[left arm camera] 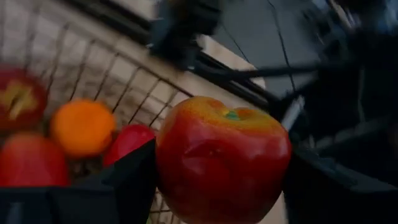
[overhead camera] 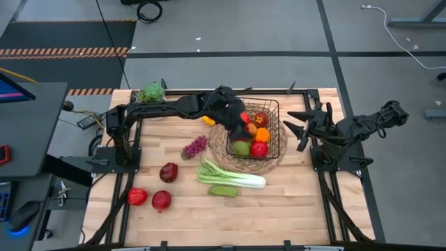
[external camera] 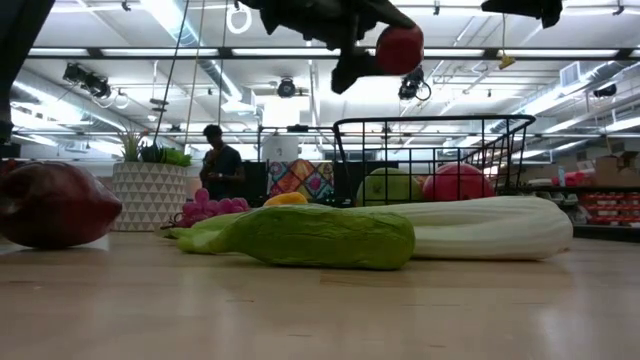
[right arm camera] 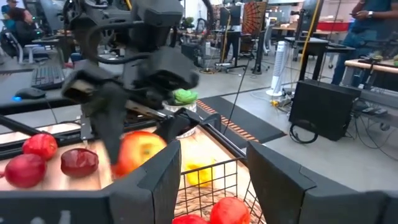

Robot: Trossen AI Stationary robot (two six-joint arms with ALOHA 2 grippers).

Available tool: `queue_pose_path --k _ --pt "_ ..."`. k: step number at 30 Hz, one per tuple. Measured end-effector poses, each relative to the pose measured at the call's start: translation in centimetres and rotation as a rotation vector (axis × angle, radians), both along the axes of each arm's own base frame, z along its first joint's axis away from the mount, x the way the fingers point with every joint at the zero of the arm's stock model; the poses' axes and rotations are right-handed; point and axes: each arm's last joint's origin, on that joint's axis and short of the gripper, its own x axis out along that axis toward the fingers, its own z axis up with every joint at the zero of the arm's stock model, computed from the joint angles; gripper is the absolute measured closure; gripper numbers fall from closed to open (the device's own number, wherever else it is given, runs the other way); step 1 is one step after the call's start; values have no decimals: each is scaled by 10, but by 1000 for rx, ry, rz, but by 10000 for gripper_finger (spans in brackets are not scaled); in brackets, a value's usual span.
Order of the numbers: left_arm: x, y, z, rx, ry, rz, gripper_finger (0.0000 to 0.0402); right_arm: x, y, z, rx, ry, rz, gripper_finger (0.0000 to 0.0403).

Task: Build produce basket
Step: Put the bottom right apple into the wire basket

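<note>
The basket (overhead camera: 273, 132) sits on a mat (overhead camera: 221, 143) at the table's far right, long axis running near to far. It already holds several fruits. The left gripper (overhead camera: 245, 124) pinches an apple (left arm camera: 222, 158) above its left rim. Grapes (overhead camera: 194, 146), leek (overhead camera: 230, 174), cucumber (overhead camera: 223, 190) and three red fruits remain outside. The right gripper (overhead camera: 300, 125) waits spread, empty, just right.

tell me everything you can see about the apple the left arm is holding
The apple is red with a yellow-orange blush around its top dimple, where a small green stem end shows. Its skin looks smooth and glossy, with a shallow dent on one side. It sits clamped between the left gripper's dark fingers, lifted off the table and held above the black wire basket, over its left edge. Nothing else touches it.
</note>
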Motion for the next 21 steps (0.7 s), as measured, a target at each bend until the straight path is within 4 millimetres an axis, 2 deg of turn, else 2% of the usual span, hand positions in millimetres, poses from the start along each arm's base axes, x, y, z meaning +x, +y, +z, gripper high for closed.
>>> queue_pose_path --k 3,10,21 --pt "0 1 0 -110 40 101 108 0 0 0 -2 2 10 215" --pt "0 0 0 -266 81 188 108 0 0 0 -7 6 16 215" --pt "5 -13 4 -371 72 206 108 0 0 0 -8 7 18 215"
